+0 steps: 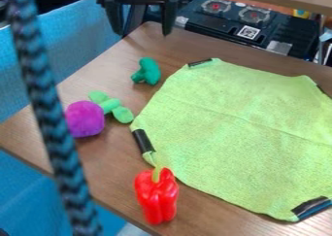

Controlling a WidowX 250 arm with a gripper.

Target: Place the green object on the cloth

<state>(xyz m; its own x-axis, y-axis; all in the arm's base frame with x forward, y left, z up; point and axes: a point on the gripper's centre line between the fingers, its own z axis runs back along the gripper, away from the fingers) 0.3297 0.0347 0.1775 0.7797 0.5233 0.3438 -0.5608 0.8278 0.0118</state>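
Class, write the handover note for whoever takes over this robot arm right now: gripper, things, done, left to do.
Gripper: open and empty, at the top of the view.
Things: green object on the bare wood of the table, beside the cloth; the cloth lies spread out. Purple toy and red pepper are also off the cloth.
Done: no placing yet.
Left: grasp the green object, set it on the cloth, release.

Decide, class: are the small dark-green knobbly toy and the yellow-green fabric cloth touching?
Apart. The camera view shows a narrow strip of brown table between the toy and the cloth's left edge.
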